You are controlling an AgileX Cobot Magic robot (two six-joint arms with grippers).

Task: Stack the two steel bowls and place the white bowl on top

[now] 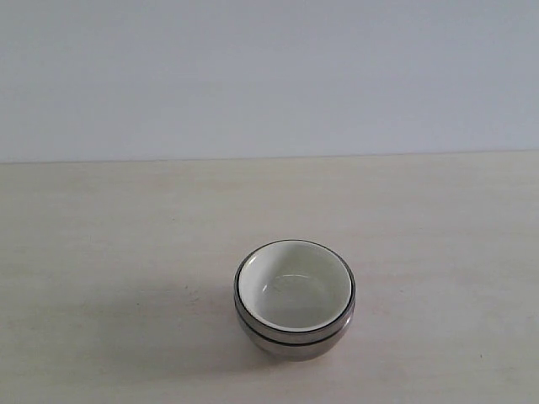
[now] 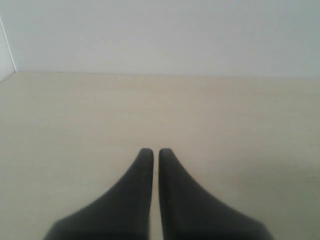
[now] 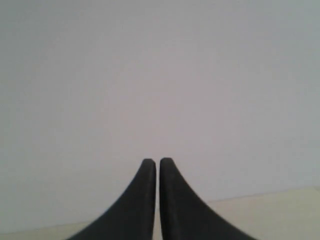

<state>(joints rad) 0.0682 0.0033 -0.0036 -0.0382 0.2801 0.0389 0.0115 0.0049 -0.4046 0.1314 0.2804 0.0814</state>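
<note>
Steel bowls [image 1: 290,351]: nested one inside the other, upright, on the near half of the table [image 1: 101,252], slightly right of its middle; a dark line round the side marks where one rim meets the other.
White bowl [image 1: 293,290]: sits inside the upper steel bowl, mouth up, its rim level with the steel rim.
Left hand [image 2: 156,152]: fingers pressed together, gripping nothing, bare table beneath it.
Right hand [image 3: 157,162]: fingers pressed together, gripping nothing, facing the pale wall [image 3: 160,75].
Exterior view: neither hand shows.
</note>
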